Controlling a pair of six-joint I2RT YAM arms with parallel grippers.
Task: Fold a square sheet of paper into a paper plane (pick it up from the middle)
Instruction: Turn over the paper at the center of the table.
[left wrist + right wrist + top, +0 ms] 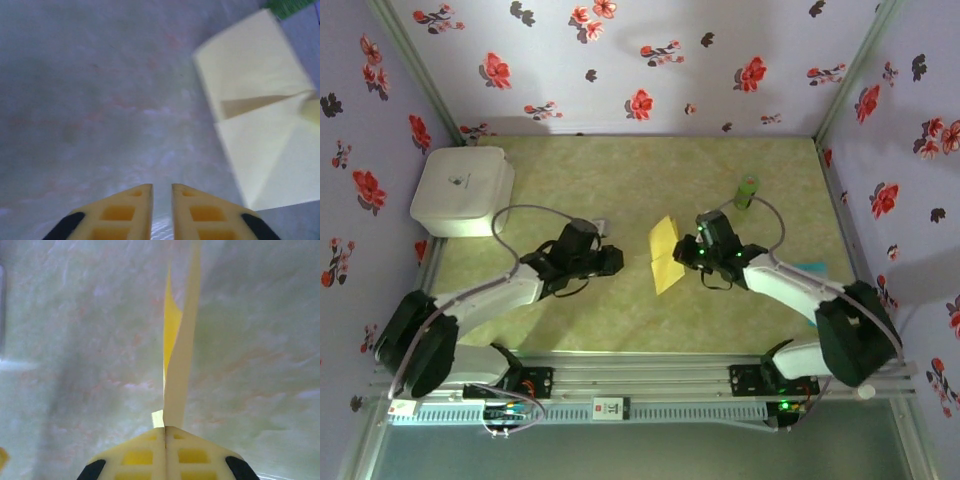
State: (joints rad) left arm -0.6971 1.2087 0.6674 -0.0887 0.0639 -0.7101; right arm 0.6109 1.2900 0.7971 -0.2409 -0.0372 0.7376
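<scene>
At tips of right hand, square sheet of paper is standing pinched edge-on; left hand, slightly parted, is holding nothing. Best: gripping on crease, lifting gently.

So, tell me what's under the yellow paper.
Table surface shows around the paper, which the right gripper pinches at one edge. The patch directly beneath is covered by the folded paper, so it can't be checked.
</scene>
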